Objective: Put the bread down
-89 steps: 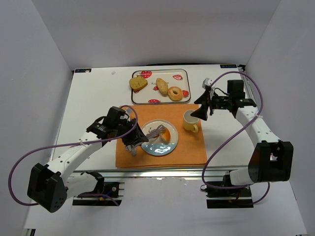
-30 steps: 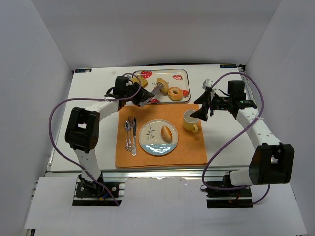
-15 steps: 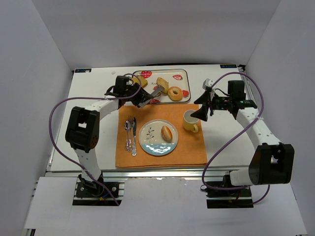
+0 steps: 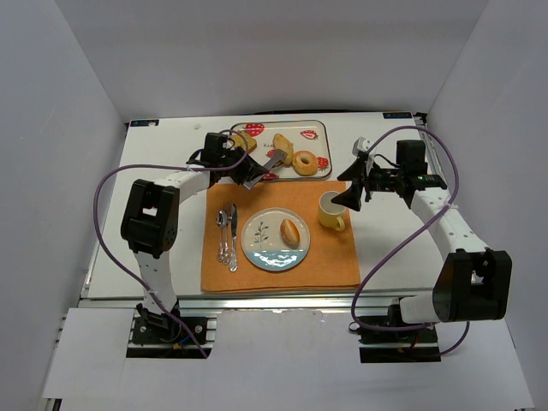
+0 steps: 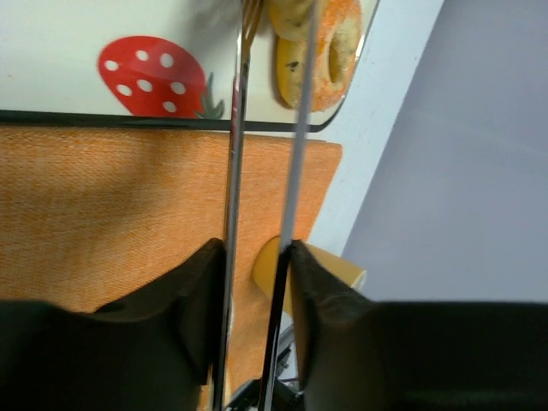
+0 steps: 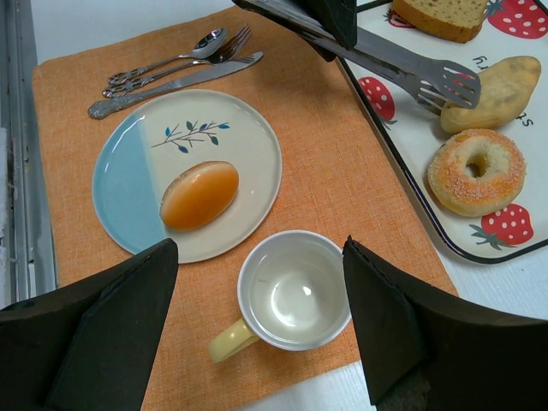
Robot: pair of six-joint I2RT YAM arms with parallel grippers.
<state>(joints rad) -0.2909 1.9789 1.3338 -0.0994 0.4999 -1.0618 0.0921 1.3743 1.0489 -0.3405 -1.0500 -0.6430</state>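
**Layout.** The table (image 4: 163, 197) carries an orange mat (image 4: 334, 257) set as a place setting, with a strawberry-print tray (image 6: 402, 128) behind it as the supply point. On the mat, a plate (image 6: 128, 188) sits beside an empty cup (image 6: 294, 291). The shorter roll (image 6: 199, 194) lies on the plate and appears delivered. The longer roll (image 6: 503, 81) lies on the tray, between a bagel (image 6: 475, 171) and a toast slice (image 6: 437, 13).

**Grippers.**
- **Left gripper** (image 5: 255, 248): clamped on the handles of metal tongs (image 6: 394, 56), which are used so that the bread is reached without finger contact. The blades are nearly together. Their tips are at the longer roll's near end, and whether they pinch it cannot be determined.
- **Right gripper** (image 4: 353, 195): spread wide and holding nothing. It hangs above the cup and is judged to be parked as an observer.
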